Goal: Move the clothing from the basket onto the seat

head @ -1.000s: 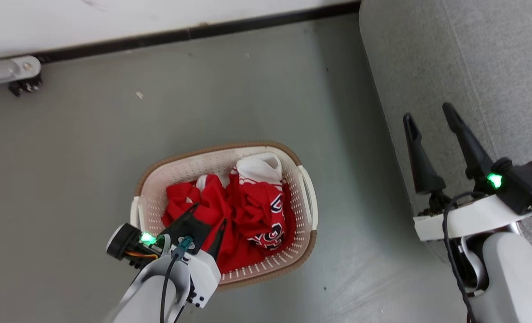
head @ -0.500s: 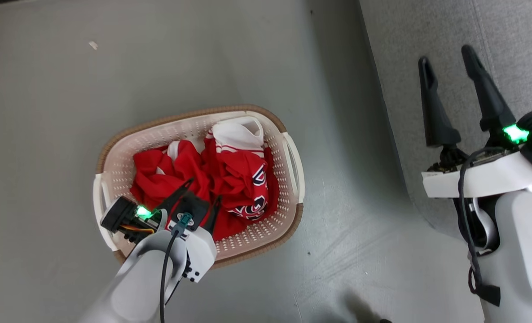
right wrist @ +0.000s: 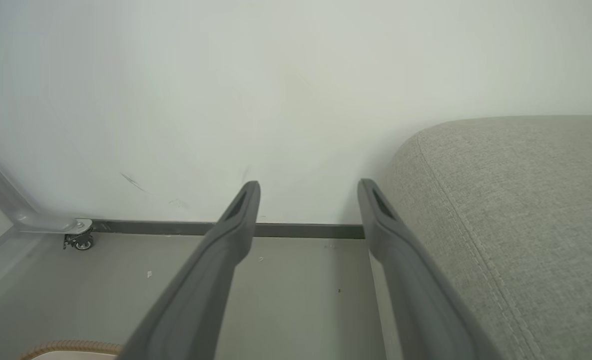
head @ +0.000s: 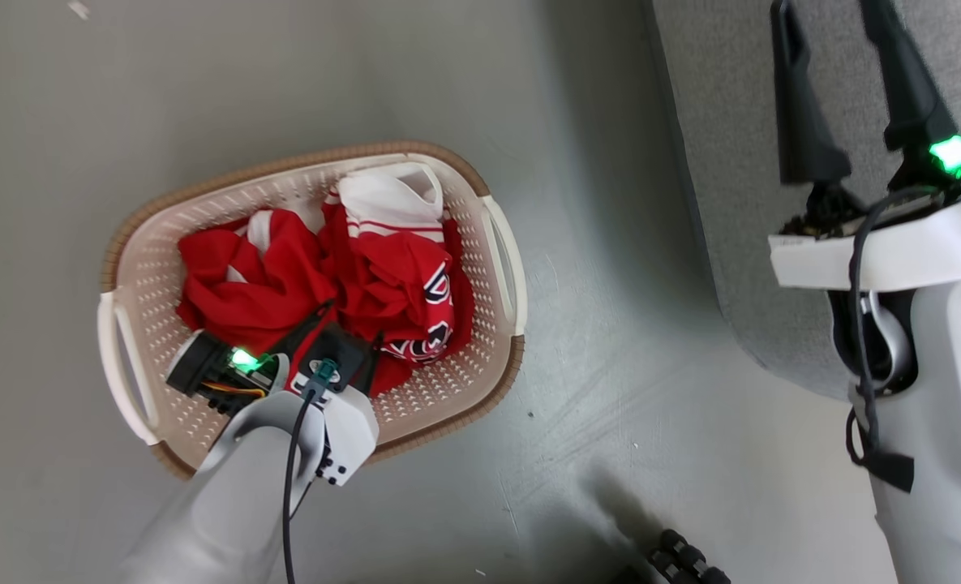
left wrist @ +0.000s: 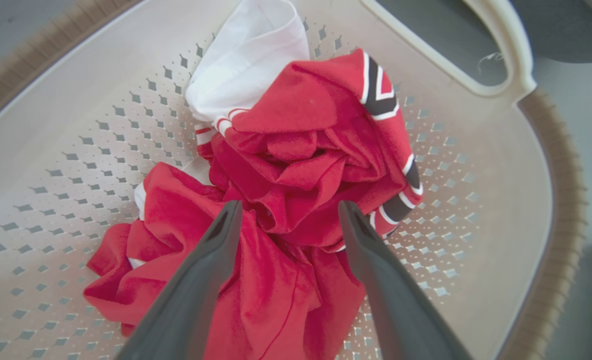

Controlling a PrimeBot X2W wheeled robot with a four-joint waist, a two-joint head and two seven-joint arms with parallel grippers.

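Head view, left side: oval cream perforated plastic basket with brown woven-look rim (head: 229,199) sits on the grey floor (head: 326,73). All the clothing is inside it: crumpled red jerseys with white trim (head: 253,284), dark white-edged lettering on the right-hand folds, and a piece of white fabric (head: 383,199) at the far end. Left gripper (head: 357,322) reaches into the basket from the near side, over the red pile. Left wrist view: basket wall (left wrist: 76,125) all round, jerseys (left wrist: 300,150) bunched in the middle, white fabric (left wrist: 246,65) beyond them. Left gripper (left wrist: 290,206) has its two fingers spread wide, nothing pinched, tips low over a red fold; whether they touch it is unclear.

Middle: bare floor between basket and sofa; a dark ribbed thing (head: 687,560) at the bottom edge, can't tell what.

Right: large grey fabric sofa with rounded edge (head: 731,162), well apart from the basket, no clothing on the part seen. Right gripper (head: 829,16) is over its edge, fingers parted, empty. Right wrist view: right gripper (right wrist: 309,185) splayed, holding nothing, pointing at the white wall (right wrist: 276,75) and dark baseboard (right wrist: 300,230); sofa (right wrist: 525,200) at right, small caster (right wrist: 81,242) at left, basket rim (right wrist: 71,347) in the lower-left corner.
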